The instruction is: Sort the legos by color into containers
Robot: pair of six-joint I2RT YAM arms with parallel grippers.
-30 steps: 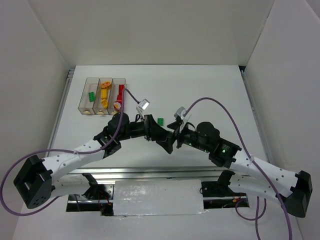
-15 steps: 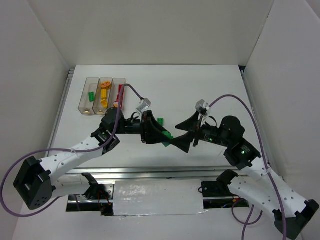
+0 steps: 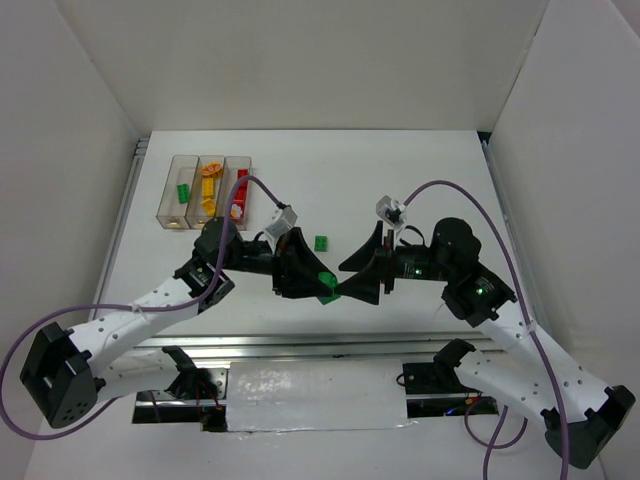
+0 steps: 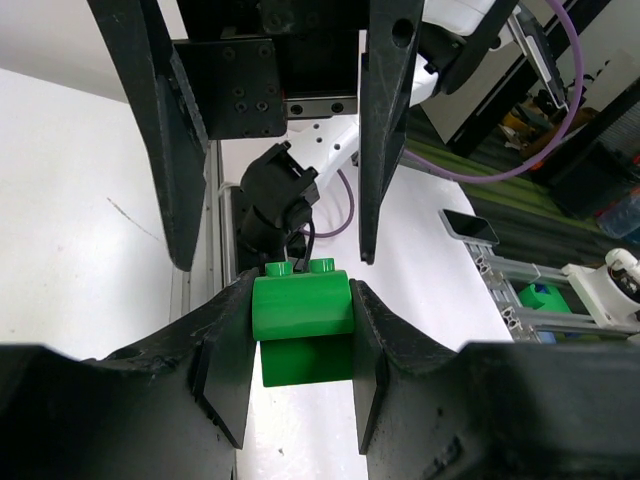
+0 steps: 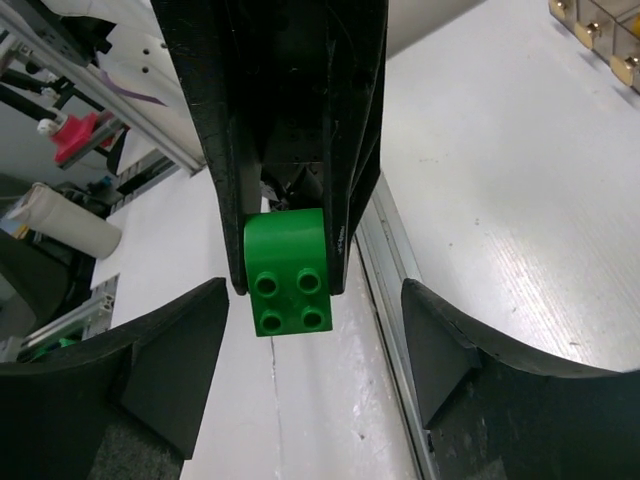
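My left gripper is shut on a rounded green lego, held above the table near its front middle. In the left wrist view the lego sits studs outward, clamped between both fingers. My right gripper is open and empty. It faces the left gripper tip to tip, and its jaws stand wide on either side of the lego without touching it. A second green lego lies on the table behind them. The three clear containers stand at the far left and hold a green, yellow and red lego.
White walls enclose the table on the left, back and right. A metal rail runs along the near edge just below the grippers. Purple cables loop above both arms.
Both grippers have shifted toward the near edge. The right arm has swung out to the right and its gripper has drawn back a little. The green lego now shows between the two grippers.
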